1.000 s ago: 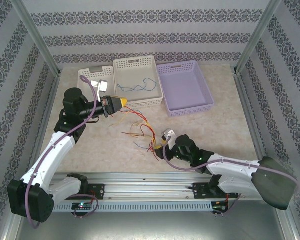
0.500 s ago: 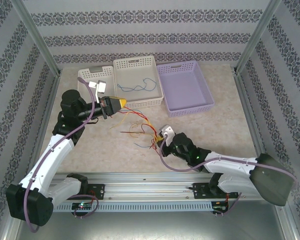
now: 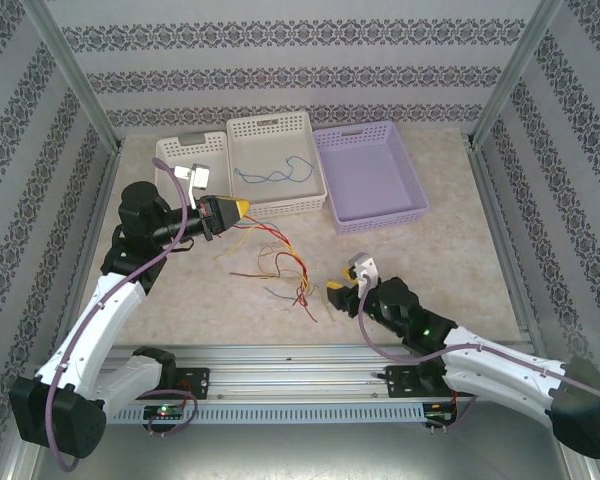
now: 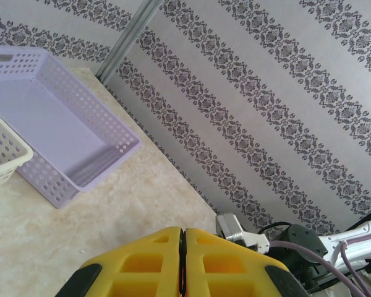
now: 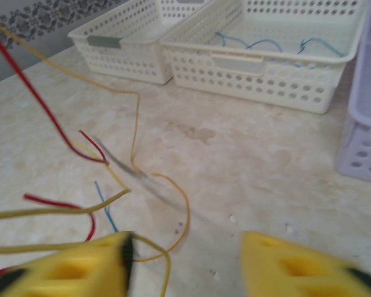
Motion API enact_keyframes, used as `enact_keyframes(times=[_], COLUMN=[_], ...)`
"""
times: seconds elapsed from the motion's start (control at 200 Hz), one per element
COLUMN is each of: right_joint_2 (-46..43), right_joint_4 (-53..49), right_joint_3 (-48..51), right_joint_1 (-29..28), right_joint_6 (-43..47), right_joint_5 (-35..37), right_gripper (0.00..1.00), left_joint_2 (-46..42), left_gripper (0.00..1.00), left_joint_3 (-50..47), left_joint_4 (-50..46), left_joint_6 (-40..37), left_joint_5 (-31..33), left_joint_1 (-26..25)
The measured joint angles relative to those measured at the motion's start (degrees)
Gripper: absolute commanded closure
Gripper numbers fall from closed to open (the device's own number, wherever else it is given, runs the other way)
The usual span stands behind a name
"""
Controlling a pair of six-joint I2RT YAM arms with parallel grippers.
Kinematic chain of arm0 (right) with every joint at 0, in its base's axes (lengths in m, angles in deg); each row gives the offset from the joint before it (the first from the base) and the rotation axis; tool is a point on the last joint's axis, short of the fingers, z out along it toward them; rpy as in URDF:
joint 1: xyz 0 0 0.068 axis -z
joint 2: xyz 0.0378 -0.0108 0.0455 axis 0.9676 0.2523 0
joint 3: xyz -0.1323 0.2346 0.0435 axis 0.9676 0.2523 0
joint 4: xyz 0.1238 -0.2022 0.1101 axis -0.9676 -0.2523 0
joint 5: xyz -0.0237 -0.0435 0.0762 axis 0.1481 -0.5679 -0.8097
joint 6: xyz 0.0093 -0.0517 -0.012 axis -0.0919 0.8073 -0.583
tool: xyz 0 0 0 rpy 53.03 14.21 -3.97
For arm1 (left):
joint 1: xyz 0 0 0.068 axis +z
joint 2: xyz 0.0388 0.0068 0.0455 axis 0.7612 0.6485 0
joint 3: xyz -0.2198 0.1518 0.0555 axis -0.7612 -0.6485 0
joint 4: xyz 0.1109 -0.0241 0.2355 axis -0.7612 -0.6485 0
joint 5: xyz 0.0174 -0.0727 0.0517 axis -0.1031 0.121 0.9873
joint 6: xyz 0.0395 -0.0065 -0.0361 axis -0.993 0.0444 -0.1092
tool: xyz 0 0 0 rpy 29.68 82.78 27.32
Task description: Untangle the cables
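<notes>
Pale wallpaper (image 3: 300,60) with dark ornamental bands is covering the back and both side walls, also showing in the left wrist view (image 4: 278,80). Aluminium posts (image 3: 75,80) are running up the corners. A beige marbled desk (image 3: 450,250) is filling the floor of the enclosure, and a slotted metal rail (image 3: 300,355) is running along its near edge. Even, soft light is falling, casting faint shadows.

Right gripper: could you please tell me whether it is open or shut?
Open. The right gripper shows its two yellow fingers wide apart, with bare table between them.
</notes>
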Motion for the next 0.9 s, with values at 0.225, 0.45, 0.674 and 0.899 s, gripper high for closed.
enact_keyframes(times=[0.225,0.45,0.674,0.899], right_joint_2=[5.6,14.62,26.71,34.67], right_joint_4=[1.42,7.06,11.43,17.4], right_joint_3=[0.5,0.31,-3.43,-7.02], right_joint_1=[-0.02,-1.6,-5.27,-5.66], right_joint_6=[-0.37,2.14,5.73,8.85], right_joint_5=[-3.56,-3.19,0.66,7.91], right_gripper=[0.19,0.12,0.09,0.14], left_joint_2=[0.02,0.02,0.13,0.42], left_gripper=[1.0,1.0,1.0,1.0], left_joint_3=[0.0,0.0,0.0,-0.02], left_joint_4=[0.07,0.35,0.7,0.76], left_joint_6=[0.24,0.74,0.9,0.98], left_joint_5=[-0.33,-0.42,-0.81,-1.29], left_joint_1=[0.31,0.31,0.31,0.31])
